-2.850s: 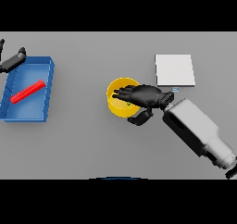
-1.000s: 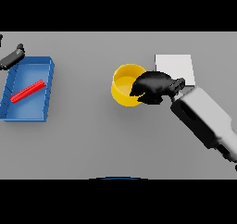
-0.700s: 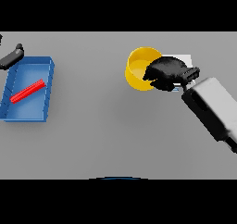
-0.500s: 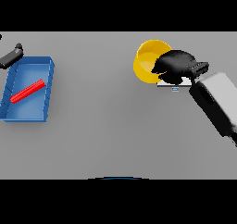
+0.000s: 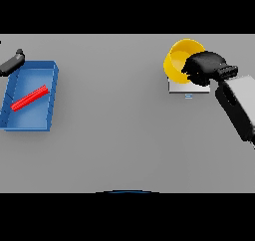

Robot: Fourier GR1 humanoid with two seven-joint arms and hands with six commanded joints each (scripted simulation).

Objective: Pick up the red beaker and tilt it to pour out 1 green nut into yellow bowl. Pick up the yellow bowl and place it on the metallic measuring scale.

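Over the metallic measuring scale (image 5: 188, 87) the right hand (image 5: 203, 67), fingers curled round its rim, holds the yellow bowl (image 5: 180, 60), seemingly not yet set down and released.

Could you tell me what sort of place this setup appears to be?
Probably a lab-style tabletop workstation for pouring and weighing: a plain grey table with a metallic measuring scale, a yellow bowl held over it by the right hand, and a blue tray containing a red object.

Scale (image 5: 185, 88) mostly hidden under yellow bowl (image 5: 178, 59); left robot hand (image 5: 12, 62) cut by edge.
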